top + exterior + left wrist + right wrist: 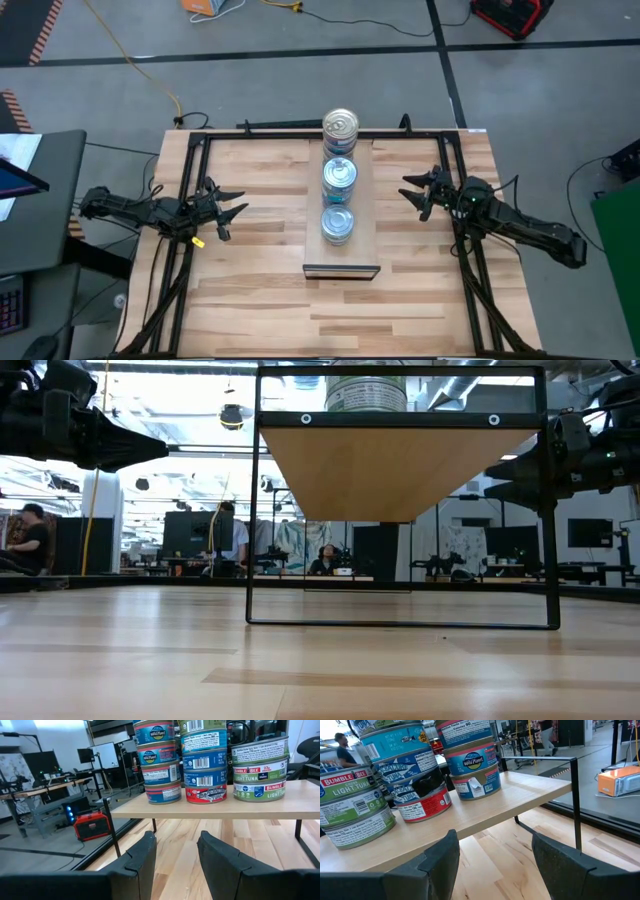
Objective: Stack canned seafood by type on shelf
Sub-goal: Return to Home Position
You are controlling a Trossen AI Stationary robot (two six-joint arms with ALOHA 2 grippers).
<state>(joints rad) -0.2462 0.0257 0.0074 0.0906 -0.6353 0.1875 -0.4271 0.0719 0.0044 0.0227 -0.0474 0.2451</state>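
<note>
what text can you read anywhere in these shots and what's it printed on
"Wild Planet": on the blue tin, right wrist view.
"Calories 90": on the pale tin stacked directly above it.
"BUMBLE BEE" and "LIGHT TUNA": on the green tin.
The red tin and all the small print: too blurred to read.
</note>
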